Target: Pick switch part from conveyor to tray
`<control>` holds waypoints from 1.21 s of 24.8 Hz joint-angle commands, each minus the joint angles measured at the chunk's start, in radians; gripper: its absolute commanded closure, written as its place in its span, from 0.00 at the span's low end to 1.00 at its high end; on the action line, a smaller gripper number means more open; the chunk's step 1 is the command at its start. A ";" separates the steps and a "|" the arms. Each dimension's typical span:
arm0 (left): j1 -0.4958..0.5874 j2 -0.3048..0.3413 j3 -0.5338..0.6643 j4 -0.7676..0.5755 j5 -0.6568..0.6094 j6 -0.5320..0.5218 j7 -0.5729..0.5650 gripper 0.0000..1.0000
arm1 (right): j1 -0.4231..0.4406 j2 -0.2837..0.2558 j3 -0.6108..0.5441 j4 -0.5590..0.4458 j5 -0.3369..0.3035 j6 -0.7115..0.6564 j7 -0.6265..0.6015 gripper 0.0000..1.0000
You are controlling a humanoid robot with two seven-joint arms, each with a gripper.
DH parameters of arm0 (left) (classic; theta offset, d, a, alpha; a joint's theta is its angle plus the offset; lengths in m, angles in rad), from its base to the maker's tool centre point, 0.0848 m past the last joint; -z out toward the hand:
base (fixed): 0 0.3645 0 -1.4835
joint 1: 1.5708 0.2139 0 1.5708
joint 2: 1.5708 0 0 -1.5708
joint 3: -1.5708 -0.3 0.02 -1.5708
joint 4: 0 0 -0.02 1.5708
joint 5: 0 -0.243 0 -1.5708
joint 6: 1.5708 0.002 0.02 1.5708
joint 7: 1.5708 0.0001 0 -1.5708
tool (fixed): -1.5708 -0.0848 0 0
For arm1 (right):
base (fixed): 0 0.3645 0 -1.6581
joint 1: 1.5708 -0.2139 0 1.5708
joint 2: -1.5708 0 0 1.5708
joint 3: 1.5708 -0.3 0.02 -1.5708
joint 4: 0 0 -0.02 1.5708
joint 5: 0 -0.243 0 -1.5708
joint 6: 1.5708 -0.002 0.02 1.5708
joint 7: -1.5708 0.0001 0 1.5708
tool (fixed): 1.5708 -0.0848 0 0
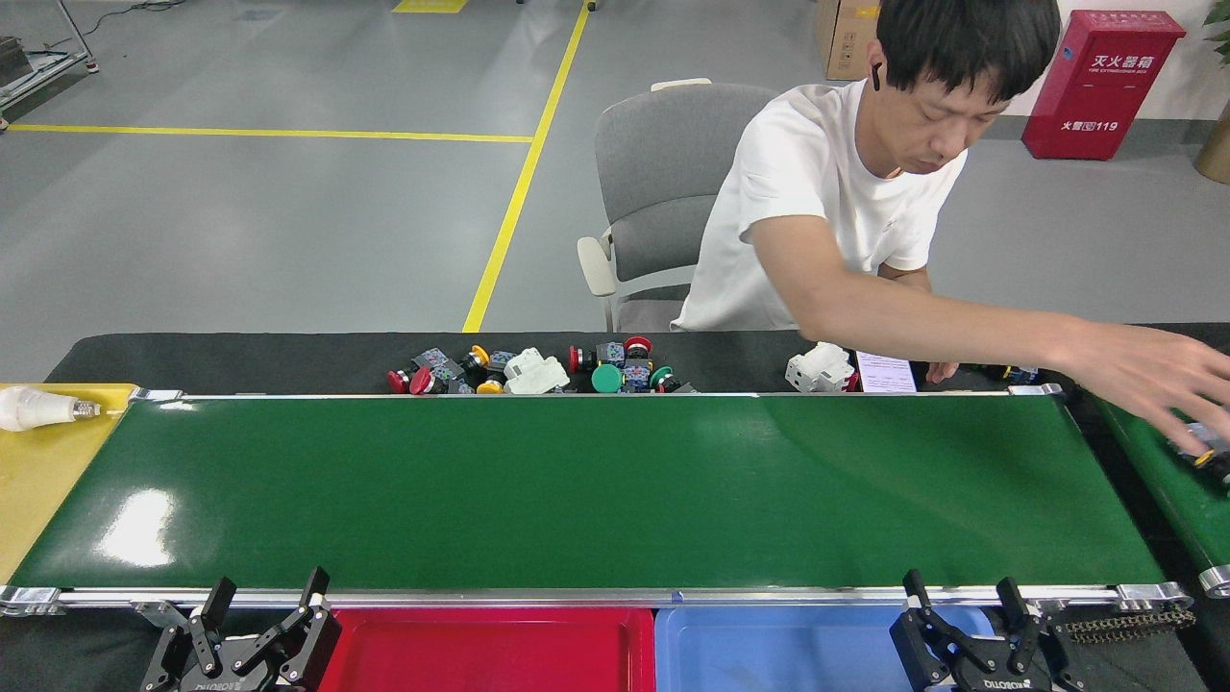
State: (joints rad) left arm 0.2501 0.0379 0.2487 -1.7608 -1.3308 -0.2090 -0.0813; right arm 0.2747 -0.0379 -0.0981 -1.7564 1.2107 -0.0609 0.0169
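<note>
Two grippers sit at the bottom edge of the frame, both just below the near rail of the conveyor [586, 490]. Left gripper [263, 601], lower left: black fingers [315, 588] spread apart, nothing between them. Right gripper [959, 596], lower right: fingers likewise parted and empty.

Conveyor: long glossy dark-green belt with silver rails, spanning the middle of the frame; its surface carries no parts.

Trays, bottom centre, side by side and touching: red tray [490, 654] to the left, blue tray [769, 654] to the right, both showing bare floors.

Switch parts [524, 370]: a loose heap of red, green, yellow and white pieces on the black tabletop [240, 360] beyond the far rail, upper centre. A further white block [820, 368] lies to its right, beside a white card [884, 373].

Second green belt [1163, 481], right edge, seen only in part. A person's hand [1158, 384] reaches over it; beneath the fingertips lies a small dark and yellow item [1206, 457], possibly another switch part, though blur prevents certainty.

Yellow surface [43, 461], left edge, with a white bulb [38, 408] resting on it.

Background: grey chair [653, 173], red cabinet [1100, 82] at upper right, yellow floor lines.
</note>
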 commanded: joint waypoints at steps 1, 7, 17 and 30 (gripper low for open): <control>-0.003 0.014 0.001 -0.014 0.001 -0.003 0.011 0.00 | -0.006 -0.007 -0.005 -0.015 0.000 0.000 -0.014 0.01; 0.003 0.007 0.010 -0.014 0.001 -0.004 0.074 0.00 | -0.006 -0.008 -0.005 -0.015 0.000 0.000 -0.014 0.01; 0.005 0.000 0.003 -0.014 0.007 -0.004 0.074 0.00 | -0.037 -0.037 -0.006 -0.015 0.006 0.055 0.017 0.01; 0.018 0.002 -0.022 -0.014 -0.001 -0.003 0.060 0.00 | -0.235 -0.122 -0.003 0.121 0.003 0.188 0.238 0.02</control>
State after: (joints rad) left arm 0.2716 0.0411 0.2267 -1.7609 -1.3291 -0.2123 -0.0238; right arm 0.0635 -0.1544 -0.0980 -1.6422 1.2147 0.1220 0.2448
